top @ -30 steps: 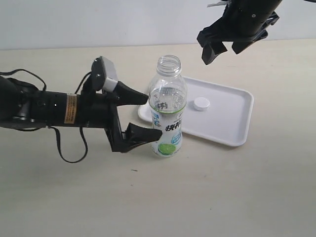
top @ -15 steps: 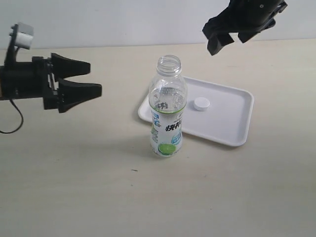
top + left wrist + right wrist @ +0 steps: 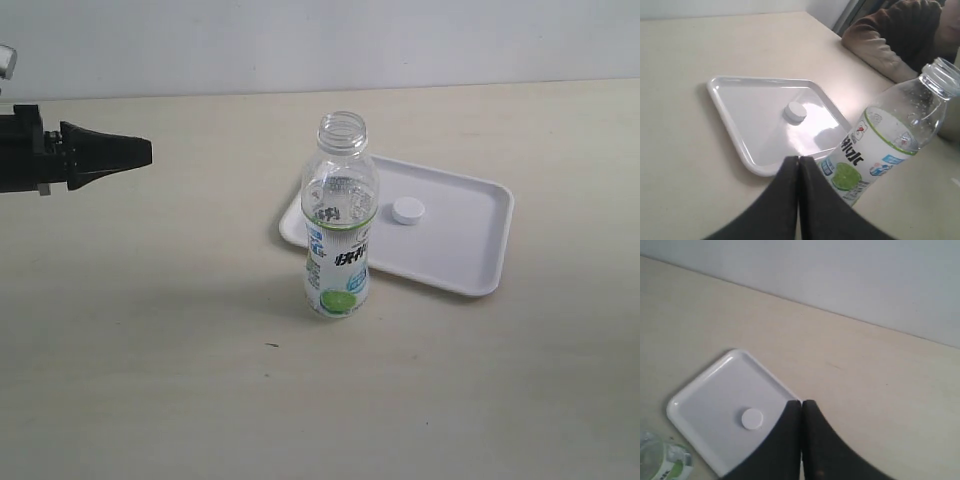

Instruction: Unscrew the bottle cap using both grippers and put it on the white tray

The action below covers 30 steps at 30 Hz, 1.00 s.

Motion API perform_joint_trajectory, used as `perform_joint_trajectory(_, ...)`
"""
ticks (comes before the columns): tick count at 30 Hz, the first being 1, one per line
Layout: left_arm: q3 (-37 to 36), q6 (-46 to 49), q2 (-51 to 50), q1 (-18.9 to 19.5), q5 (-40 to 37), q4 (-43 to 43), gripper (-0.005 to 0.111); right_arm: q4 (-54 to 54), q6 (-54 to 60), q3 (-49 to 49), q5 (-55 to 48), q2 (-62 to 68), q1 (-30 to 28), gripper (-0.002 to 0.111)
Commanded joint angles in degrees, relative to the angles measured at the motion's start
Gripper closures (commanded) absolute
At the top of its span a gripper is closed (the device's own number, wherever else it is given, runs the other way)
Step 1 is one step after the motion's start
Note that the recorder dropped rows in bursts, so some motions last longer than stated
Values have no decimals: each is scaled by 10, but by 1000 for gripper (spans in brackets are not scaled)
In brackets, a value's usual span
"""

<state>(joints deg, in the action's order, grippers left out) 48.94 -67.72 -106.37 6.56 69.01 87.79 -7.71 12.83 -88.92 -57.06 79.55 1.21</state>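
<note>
Cap (image 3: 407,210) lies flat on white tray (image 3: 462,243), inside the rim, nothing touching it. Bottle (image 3: 341,225) upright on table (image 3: 200,380), neck open, at tray's near-left corner, unheld.

Change vs. a sec ago: left gripper (image 3: 146,152) was spread either side of bottle; now pulled back to far left edge, jaws pressed together, empty. Right gripper (image 3: 801,406) has left the ext. view (only its own cam shows it), jaws likewise together, empty, looking down on tray.

Judgement: task done, both arms retiring.
</note>
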Motion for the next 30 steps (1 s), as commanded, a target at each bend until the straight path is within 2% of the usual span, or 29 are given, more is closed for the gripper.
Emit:
perform_joint_trajectory(1,-1,-69,8,-6,10,4,104,-38,-9,0,-35,-73,-4,108)
perform_joint_trajectory(7,-10,-138,31,-6,10,24,104,-95,50,57,-35,-193,-4,108)
perform_joint_trajectory(11,-69,-103,69,-6,10,-22,105,-65,44,161,45,-311,-4,108)
perform_joint_trajectory(13,-111,-71,92,-2,10,-74,107,-41,6,246,143,-372,-4,108)
perform_joint_trajectory(17,-246,42,176,1,10,-243,107,-44,-73,418,334,-490,-4,108)
perform_joint_trajectory(23,-413,119,336,1,10,-441,107,-44,-99,615,482,-561,-4,108)
perform_joint_trajectory(26,-471,147,419,1,10,-506,107,-44,-99,697,587,-561,-4,108)
perform_joint_trajectory(30,-489,143,529,1,-19,-510,107,-74,-100,765,689,-561,-4,108)
